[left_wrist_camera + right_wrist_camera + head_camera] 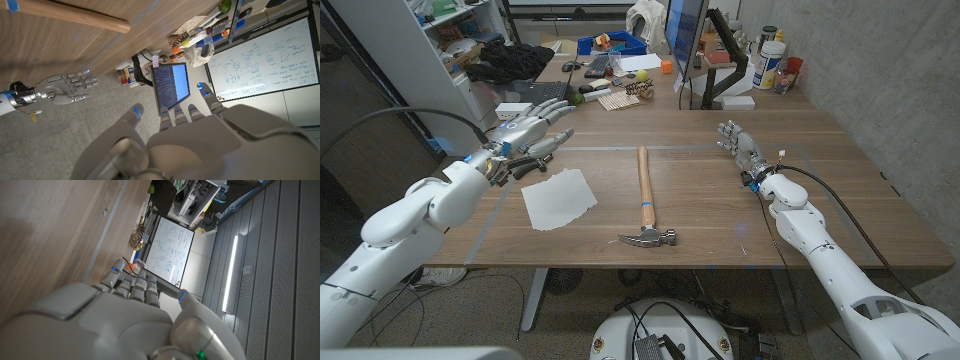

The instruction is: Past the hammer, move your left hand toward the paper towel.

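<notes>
At the far left of the head view the left hand (532, 130) is hovering above the table (820, 215), its fingers stretched forward and spread apart, holding nothing. The left wrist view is showing the same hand (190, 135) from behind, fingers fanned out and empty. Just inward of it and a little nearer the robot, the paper towel (559, 198) is lying flat on the wood — a white sheet, slightly turned, clear of the hand and of everything else.

Beside the sheet, toward the middle of the table, the hammer (646, 200) is lying with its wooden handle pointing away from the robot and its metal head at the near end; a band of blue tape is circling the handle close to the head. In the left wrist view part of the handle (70, 17) is crossing the tabletop.

Farther right, well apart from the hammer, the right hand (742, 146) is standing over the table with its fingers extended and apart — nothing in its grasp. The right wrist view is looking along its back (125, 315).

At the table's far edge a monitor (684, 40) is standing among clutter.
</notes>
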